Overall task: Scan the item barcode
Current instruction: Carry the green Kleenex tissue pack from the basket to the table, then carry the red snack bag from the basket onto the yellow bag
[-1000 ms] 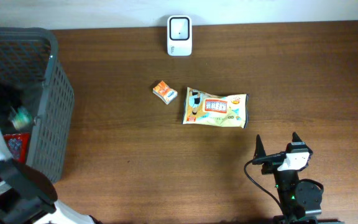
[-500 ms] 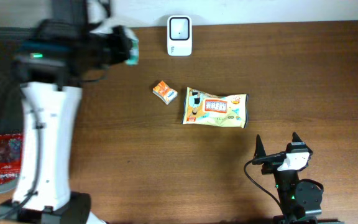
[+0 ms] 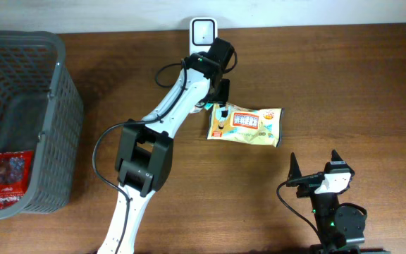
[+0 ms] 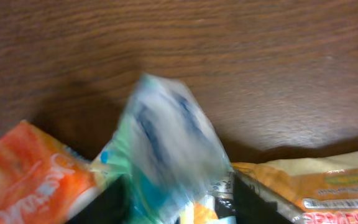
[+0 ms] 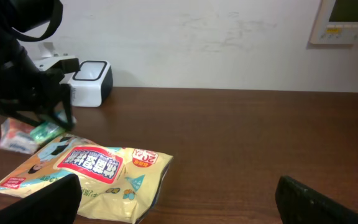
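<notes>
- In the overhead view the left arm rises from the bottom edge, left of centre. It bends at a dark elbow and reaches up and right to the top centre of the frame.
- Its wrist sits just below the white scanner, and the left claw points back down the frame, toward the left end of the yellow snack bag.
- In the left wrist view the two black fingers stand apart at the bottom edge.
- A small green-and-white packet fills the gap between them and sticks up past the tips into the middle of the frame. It is blurred, and I cannot tell whether the fingers press on it.
- Also in that view, an orange box lies in the lower left corner, just beside the packet. The snack bag's edge shows at the lower right.
- In the right wrist view the packet appears low at the left edge, under the dark claw and just left of the snack bag.
- The right arm sits folded at the lower right of the overhead view, well apart from the packet. The right claw has its jaws spread wide with nothing between them.
- A grey basket stands on the table at the left edge, with a red pack inside.
</notes>
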